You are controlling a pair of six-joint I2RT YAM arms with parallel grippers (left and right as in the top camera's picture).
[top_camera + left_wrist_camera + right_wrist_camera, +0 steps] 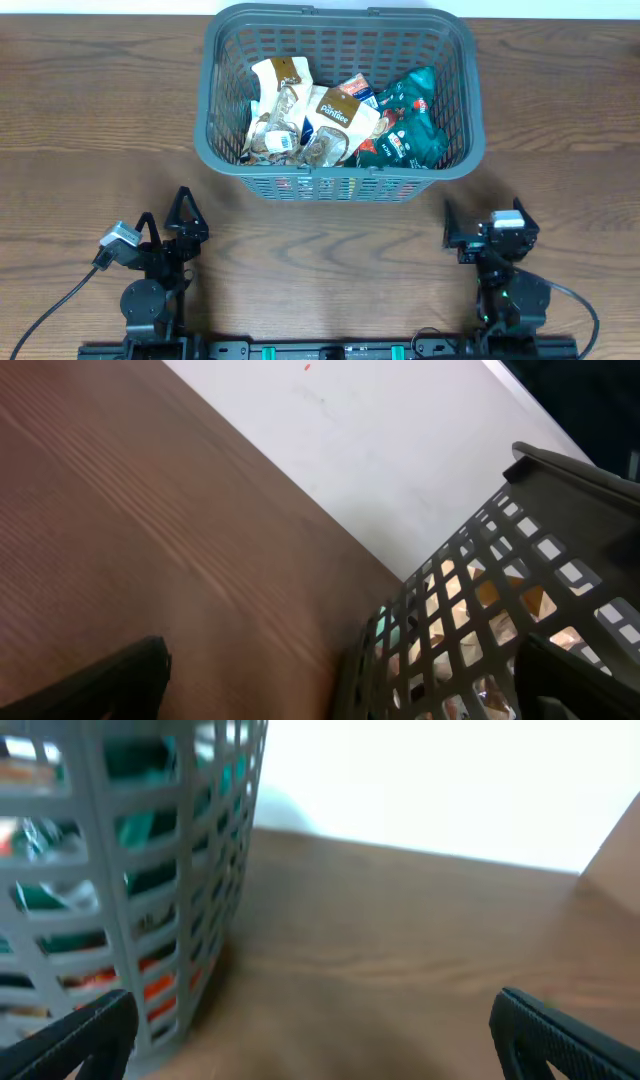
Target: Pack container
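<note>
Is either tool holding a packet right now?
No: in the overhead view the left tool and right tool are open and empty beside the container, and the packets lie inside it.

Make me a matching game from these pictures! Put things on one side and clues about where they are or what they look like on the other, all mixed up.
Things:
1. container
2. green packet
3. table
4. left gripper

Clues:
A. jaws open, holding nothing
B. lying inside the basket, at its right end
C. dark grey, with lattice sides
D. brown wood

Pairs: 1-C, 2-B, 3-D, 4-A
</note>
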